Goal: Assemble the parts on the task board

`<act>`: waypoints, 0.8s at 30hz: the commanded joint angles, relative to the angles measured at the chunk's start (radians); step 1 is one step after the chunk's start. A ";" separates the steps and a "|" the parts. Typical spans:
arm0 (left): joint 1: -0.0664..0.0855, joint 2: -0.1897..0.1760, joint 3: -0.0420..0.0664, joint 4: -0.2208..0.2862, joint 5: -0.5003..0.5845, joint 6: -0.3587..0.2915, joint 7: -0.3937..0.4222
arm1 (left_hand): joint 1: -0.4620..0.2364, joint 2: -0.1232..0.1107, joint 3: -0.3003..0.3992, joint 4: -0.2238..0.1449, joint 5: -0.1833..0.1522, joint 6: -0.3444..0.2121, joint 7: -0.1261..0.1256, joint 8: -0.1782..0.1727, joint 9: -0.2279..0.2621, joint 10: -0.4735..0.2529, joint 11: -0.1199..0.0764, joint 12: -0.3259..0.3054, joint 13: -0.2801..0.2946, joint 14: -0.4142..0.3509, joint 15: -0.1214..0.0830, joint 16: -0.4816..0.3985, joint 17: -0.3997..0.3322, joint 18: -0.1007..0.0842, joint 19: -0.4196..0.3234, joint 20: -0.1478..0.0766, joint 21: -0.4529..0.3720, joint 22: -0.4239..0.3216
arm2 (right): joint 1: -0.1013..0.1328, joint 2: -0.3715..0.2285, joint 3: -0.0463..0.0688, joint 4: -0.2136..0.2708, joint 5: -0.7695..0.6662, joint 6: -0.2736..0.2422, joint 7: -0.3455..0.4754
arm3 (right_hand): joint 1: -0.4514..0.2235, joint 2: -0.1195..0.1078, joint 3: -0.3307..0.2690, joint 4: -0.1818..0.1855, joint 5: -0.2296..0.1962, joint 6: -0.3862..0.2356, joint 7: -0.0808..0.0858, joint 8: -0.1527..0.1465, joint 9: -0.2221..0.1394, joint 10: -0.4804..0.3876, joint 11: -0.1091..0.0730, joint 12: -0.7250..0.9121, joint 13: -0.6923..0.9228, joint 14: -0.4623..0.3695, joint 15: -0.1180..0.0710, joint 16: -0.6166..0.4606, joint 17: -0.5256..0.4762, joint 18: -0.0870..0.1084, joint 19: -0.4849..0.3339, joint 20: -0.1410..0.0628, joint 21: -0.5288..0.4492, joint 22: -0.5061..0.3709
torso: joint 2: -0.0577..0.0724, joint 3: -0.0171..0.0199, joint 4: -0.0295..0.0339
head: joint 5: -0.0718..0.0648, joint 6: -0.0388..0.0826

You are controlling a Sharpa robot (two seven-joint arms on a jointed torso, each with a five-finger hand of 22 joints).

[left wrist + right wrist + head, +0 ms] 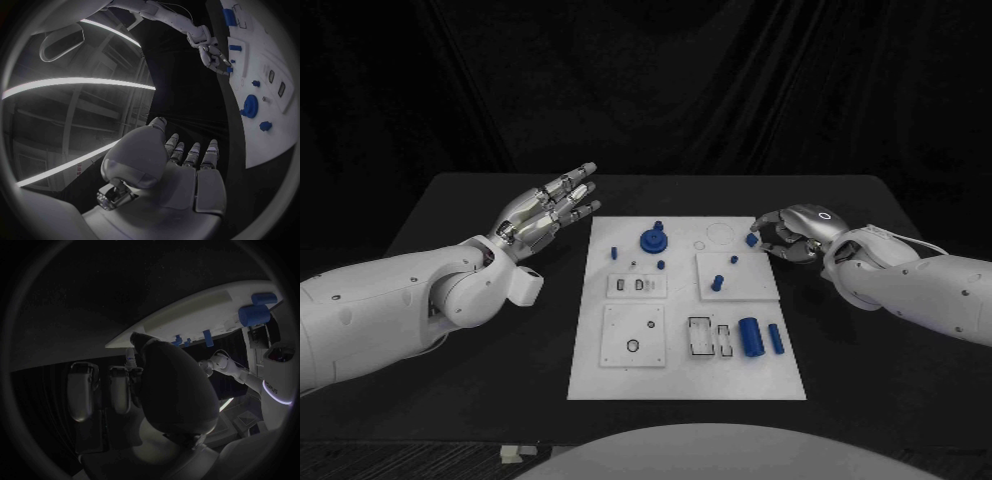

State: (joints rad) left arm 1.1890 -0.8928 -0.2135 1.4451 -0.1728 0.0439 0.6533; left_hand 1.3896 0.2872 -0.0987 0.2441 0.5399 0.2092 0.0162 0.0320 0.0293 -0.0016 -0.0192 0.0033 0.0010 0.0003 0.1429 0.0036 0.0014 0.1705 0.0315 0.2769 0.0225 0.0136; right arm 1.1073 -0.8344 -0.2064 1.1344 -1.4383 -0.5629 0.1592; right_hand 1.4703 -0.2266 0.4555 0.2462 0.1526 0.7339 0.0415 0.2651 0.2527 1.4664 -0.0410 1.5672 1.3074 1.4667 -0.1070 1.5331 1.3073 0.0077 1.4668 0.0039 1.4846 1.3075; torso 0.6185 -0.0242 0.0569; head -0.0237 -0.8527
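White task board (687,385) lies in the middle of the head view, long side running from the centre of the frame down toward the bottom, on the black table (473,400). Near its upper edge stands a blue gear-shaped part (653,241), and just left of it a small blue knob (612,251). Right of centre, on a raised square plate, two short blue pegs (718,282) stand upright. In the lower right part of the board two blue cylinders (751,337) lie side by side, just beside a pair of rectangular slots.

At the left of the frame the left hand (548,212) hovers off the board's upper left corner, palm sideways, fingers stretched out and apart, holding nothing; the left wrist view shows the same flat, spread fingers (190,154) over the dark table, with the board at the right of the circle.

At the right of the frame the right hand (790,232) sits at the board's upper right edge, fingers curled inward. A small blue part (753,240) shows right at its fingertips; whether the hand pinches it or only touches it I cannot tell. In the right wrist view the hand's (156,385) fingers curl toward the board's edge.
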 commanded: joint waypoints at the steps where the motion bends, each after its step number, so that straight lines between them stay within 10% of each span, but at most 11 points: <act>1: -0.002 0.002 0.001 0.001 0.002 0.011 0.014 | 0.011 -0.001 0.004 -0.001 0.006 0.001 0.004 0.004 0.001 0.002 0.007 -0.003 -0.001 0.000 0.005 -0.004 -0.001 0.010 0.003 0.004 0.004 0.001 | 0.002 0.002 0.000 0.000 -0.006 0.022 0.006 | -0.011 -0.005 0.011 -0.002 -0.010 -0.001 -0.003 0.004 -0.002 0.104 -0.009 0.004 0.263 0.090 -0.005 -0.001 0.202 0.015 0.056 -0.001 -0.001 0.233 | 0.001 0.0003 0.0005 | 0.000 0.001; 24: -0.003 0.004 0.001 0.001 0.002 0.014 0.013 | 0.011 -0.001 0.010 -0.003 0.006 0.001 0.005 0.004 0.001 0.002 0.008 -0.003 -0.001 0.000 0.006 -0.004 -0.001 0.010 0.003 0.005 0.004 0.001 | 0.022 0.016 0.001 -0.007 -0.004 0.043 0.007 | -0.051 -0.002 0.040 -0.002 -0.087 -0.019 -0.018 0.002 -0.025 0.104 -0.019 0.004 0.263 0.090 -0.010 0.000 0.203 0.014 0.058 -0.005 0.002 0.234 | 0.002 0.0012 0.0004 | 0.000 0.001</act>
State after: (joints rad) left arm 1.1875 -0.8902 -0.2135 1.4442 -0.1728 0.0470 0.6531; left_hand 1.3895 0.2872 -0.0930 0.2385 0.5399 0.2092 0.0162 0.0320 0.0293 -0.0016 -0.0192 0.0034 0.0014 0.0003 0.1429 0.0036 0.0010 0.1704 0.0316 0.2769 0.0225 0.0136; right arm 1.1274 -0.8187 -0.2062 1.1287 -1.4383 -0.5286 0.1651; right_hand 1.4231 -0.2259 0.4899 0.2441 0.0718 0.7178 0.0253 0.2651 0.2285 1.4667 -0.0555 1.5672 1.3074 1.4639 -0.1098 1.5331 1.3080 0.0077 1.4668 0.0039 1.4846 1.3073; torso 0.6211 -0.0228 0.0571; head -0.0239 -0.8514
